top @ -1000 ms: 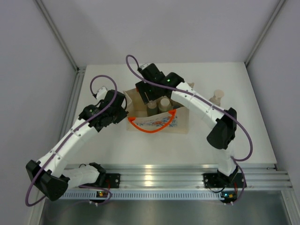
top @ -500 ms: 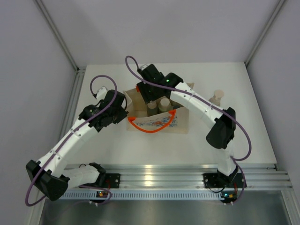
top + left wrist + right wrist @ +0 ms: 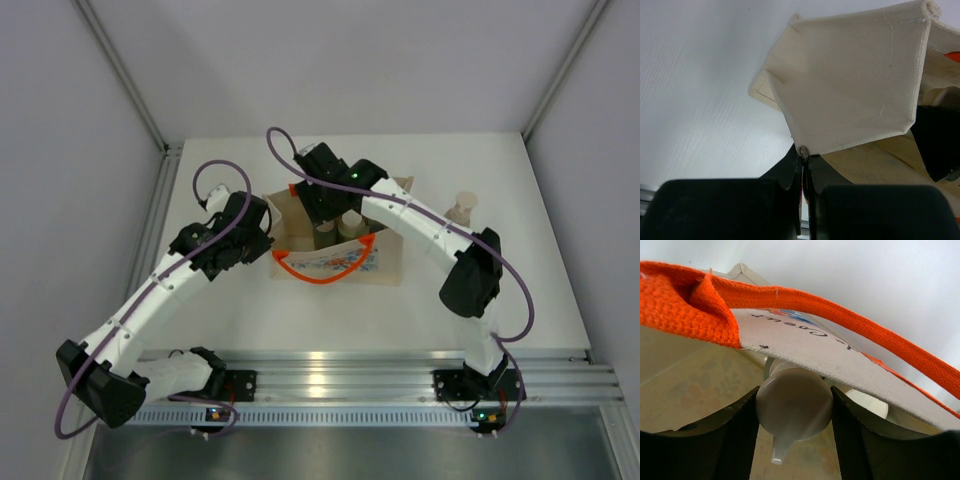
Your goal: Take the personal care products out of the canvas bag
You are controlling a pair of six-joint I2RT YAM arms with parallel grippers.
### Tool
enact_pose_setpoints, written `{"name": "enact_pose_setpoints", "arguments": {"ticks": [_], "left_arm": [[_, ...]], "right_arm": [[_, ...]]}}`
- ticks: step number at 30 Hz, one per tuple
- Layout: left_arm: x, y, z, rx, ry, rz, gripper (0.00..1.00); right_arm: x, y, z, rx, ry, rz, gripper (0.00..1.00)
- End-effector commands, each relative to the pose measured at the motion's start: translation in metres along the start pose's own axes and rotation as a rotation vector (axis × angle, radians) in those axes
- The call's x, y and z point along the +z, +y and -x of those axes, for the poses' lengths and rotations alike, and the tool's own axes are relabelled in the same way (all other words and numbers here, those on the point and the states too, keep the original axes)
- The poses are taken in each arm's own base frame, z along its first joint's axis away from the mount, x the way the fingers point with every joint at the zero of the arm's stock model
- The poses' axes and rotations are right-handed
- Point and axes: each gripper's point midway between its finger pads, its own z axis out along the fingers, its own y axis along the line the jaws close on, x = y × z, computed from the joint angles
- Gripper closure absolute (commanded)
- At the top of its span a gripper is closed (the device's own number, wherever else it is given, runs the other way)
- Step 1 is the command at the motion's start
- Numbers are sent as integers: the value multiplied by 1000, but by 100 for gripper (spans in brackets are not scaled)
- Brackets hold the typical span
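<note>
**Markings.** The only writing in view is a line of dark cursive script on the printed panel of the canvas bag [image 3: 340,258]. In the right wrist view it appears upside down under the orange handle [image 3: 805,302]. It cannot be read with confidence. In the top view the blue-red print on the front is too small to resolve. No brand or label shows on any product.

**Hidden or unclear.**
- The right arm crosses the bag mouth and covers most of the contents.
- From above, pale round caps [image 3: 351,222] and the upper parts of bottles show inside the bag. The bodies beneath them are partly hidden.
- In the left wrist view, a dark shape at the right edge is cut off.

**Task items.**
- The bag is beige with orange handles. It sits at mid-table [image 3: 250,310] with its mouth open.
- One tan bottle [image 3: 462,208] with a pale cap stands upright on the table, right of the bag and well apart from it.
- The other products that can be seen are inside the bag.

**Grippers.**
- The left gripper [image 3: 804,156] is clenched on the canvas edge at the bag's left end. The cloth is pinched between its fingers.
- The right gripper [image 3: 794,390] reaches into the bag. Its fingers [image 3: 737,440] are pressed against both sides of the pale pump head [image 3: 795,415] of a bottle. The small spout points downward in that view.
</note>
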Motion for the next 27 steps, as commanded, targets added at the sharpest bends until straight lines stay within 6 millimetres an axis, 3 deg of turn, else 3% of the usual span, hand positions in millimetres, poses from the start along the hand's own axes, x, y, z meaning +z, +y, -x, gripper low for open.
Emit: {"name": "enact_pose_setpoints", "arguments": {"ticks": [1,3,6,13,17,27], "left_arm": [[-2,-4,11,-5,-38,-7,100],[-2,-5,11,-2,-36,-6,100],[-1,-4,11,-2,-38,-5,100],[-1,-5,11,0,-37,-4,100],[-1,-6,11,1,-36,-6,100],[0,-8,10,6,-28,-9,100]], "right_arm": [[5,-1,-5,3,26,-3,46],[5,-1,-4,2,21,-2,57],[5,-1,-1,0,16,-4,60],[1,-2,6,-2,-4,-8,57],[-3,-3,12,-3,-24,-8,74],[-32,-7,32,-11,-106,-21,92]]}}
